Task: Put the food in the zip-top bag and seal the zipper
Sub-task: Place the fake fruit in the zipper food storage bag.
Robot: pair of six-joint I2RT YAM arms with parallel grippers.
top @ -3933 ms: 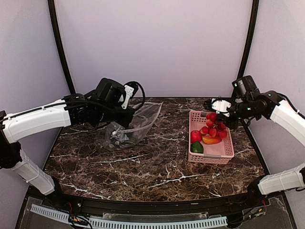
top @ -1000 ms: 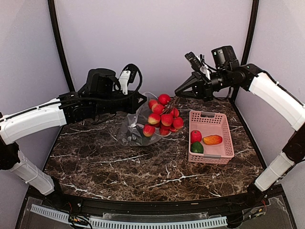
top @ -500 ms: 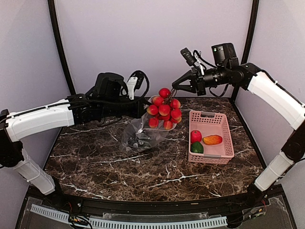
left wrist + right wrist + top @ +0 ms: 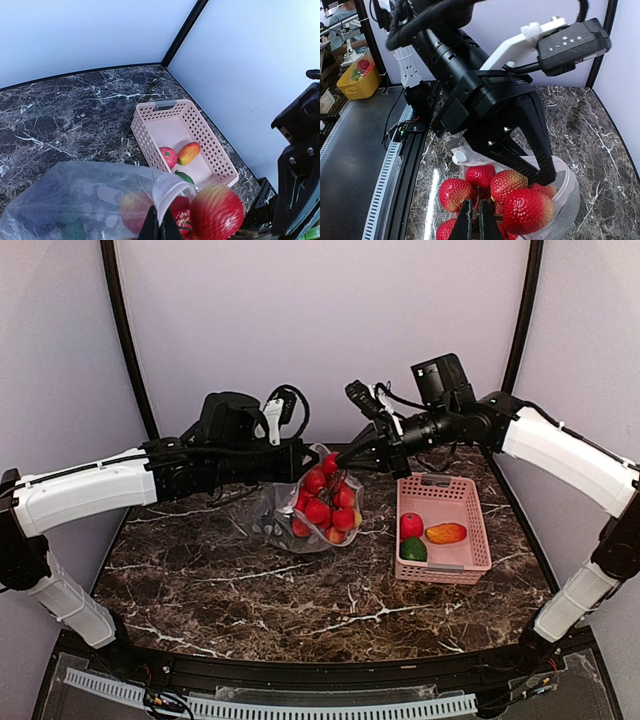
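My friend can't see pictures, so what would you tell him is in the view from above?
The right gripper holds a red fruit bunch partly inside a clear zip-top bag, which the left gripper holds open on a dark marble table. Beside it, a pink basket holds an apple, an orange piece and a green pepper.

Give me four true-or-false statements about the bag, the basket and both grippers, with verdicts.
1. The red fruit bunch hangs partly inside the zip-top bag. True.
2. The pink basket is empty. False: it holds the apple, orange piece and green pepper.
3. The left gripper is shut on the bag's rim. True.
4. The right gripper is open above the basket. False: it is shut on the fruit bunch, above the bag.
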